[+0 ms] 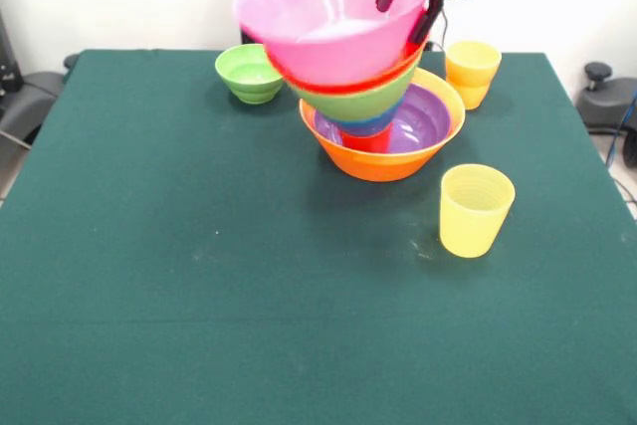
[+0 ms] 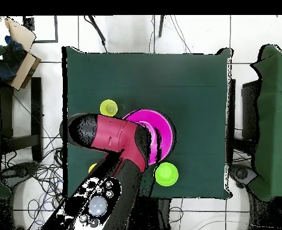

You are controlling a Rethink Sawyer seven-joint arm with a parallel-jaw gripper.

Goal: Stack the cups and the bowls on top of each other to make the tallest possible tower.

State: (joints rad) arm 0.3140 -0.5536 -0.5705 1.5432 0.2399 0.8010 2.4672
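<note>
Front view: tool (image 1: 410, 5) open at pink bowl's (image 1: 318, 17) rim above green table (image 1: 199, 276).

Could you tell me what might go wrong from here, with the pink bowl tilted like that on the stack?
1. The pink bowl leans steeply with the hand at its rim; it might slide off the red bowl beneath.
2. The tilted stack could tip out of the orange bowl.
3. Falling bowls might knock over the yellow cup nearby.

Front cam across table (image 1: 149, 325) facing robot, overhead cam straight down, both share table
</note>
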